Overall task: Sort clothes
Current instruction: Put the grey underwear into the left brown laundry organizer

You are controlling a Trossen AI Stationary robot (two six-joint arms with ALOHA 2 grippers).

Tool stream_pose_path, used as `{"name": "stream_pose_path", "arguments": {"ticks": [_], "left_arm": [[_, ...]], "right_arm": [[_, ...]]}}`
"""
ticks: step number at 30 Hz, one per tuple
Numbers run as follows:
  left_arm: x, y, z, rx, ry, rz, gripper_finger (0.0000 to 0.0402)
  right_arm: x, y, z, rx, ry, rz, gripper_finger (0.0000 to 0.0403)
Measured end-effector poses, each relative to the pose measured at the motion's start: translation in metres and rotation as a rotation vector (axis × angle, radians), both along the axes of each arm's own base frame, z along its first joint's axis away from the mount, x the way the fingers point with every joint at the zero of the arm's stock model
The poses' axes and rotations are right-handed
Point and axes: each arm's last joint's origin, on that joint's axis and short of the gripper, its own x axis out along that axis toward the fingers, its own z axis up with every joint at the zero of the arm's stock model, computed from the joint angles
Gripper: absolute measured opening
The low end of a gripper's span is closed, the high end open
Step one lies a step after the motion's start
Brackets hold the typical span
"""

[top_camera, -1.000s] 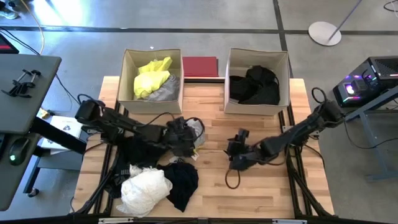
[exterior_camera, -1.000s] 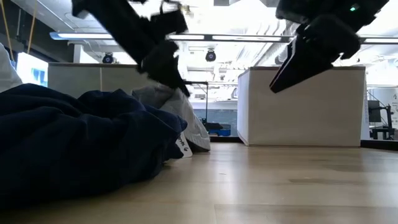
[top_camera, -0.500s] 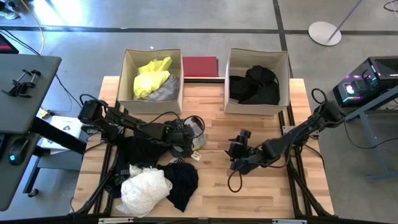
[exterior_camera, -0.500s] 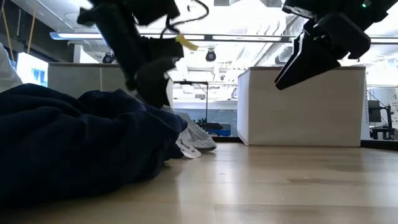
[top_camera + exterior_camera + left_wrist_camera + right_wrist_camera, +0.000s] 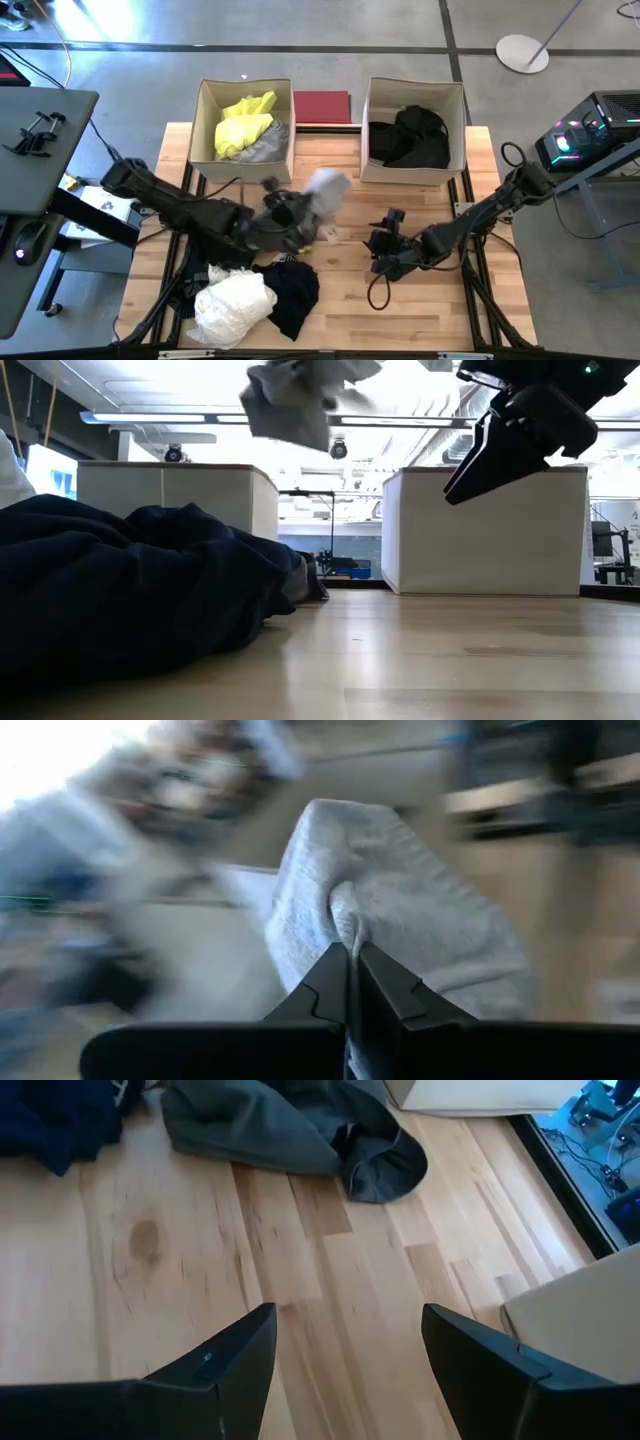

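Note:
My left gripper (image 5: 300,212) is shut on a light grey garment (image 5: 326,187), which shows high above the table in the low view (image 5: 300,390). My right gripper (image 5: 385,243) hovers open over bare wood right of centre, nothing between its fingers (image 5: 345,1342). A white garment (image 5: 235,300) and a black one (image 5: 295,290) lie piled at the near left. A dark navy heap (image 5: 120,600) rests on the tabletop. A dark grey garment (image 5: 300,1130) lies flat on the wood. My left gripper pinches a raised fold of the light grey garment (image 5: 345,925) between its two shut fingers (image 5: 385,990). The cloth bunches beyond the fingertips. The garment is lifted clear of the table.
Two beige boxes stand at the far edge: the left one (image 5: 205,135) holds a neon yellow and a grey piece, the right one (image 5: 462,130) holds black clothes. A dark red board (image 5: 322,105) lies between them. Bare wood stretches along the near right of the table.
My left gripper has shut on the light grey garment beside the dark heap and risen with it. The garment, which lay on the table, now hangs clear above it.

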Motion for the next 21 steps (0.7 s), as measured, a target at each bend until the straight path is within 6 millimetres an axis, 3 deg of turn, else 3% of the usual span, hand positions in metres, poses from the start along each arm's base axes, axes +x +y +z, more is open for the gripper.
{"name": "stream_pose_path", "arguments": {"ticks": [5,10,13,16,19,21], "left_arm": [[-0.015,0.026,0.020,0.257,0.092,0.344,0.0001],[-0.032,0.083,0.040,0.279,0.158,0.524,0.0001],[-0.049,0.126,0.047,0.195,0.142,0.553,0.0001],[-0.066,0.175,0.044,-0.009,0.082,0.515,0.0001],[-0.085,0.223,0.028,-0.216,0.093,0.569,0.0001],[-0.096,0.250,0.006,-0.325,0.109,0.627,0.0001]], "right_arm": [[0.000,0.000,0.000,-0.014,-0.005,-0.003,0.0238],[-0.001,0.000,0.000,-0.019,-0.004,-0.001,0.0238],[-0.001,0.000,0.000,-0.024,-0.004,-0.004,0.0238],[-0.001,0.000,0.000,-0.023,-0.002,-0.006,0.0238],[-0.001,0.000,0.000,-0.022,-0.003,-0.006,0.0238],[-0.001,0.000,0.000,-0.022,-0.004,-0.007,0.0238]]}}
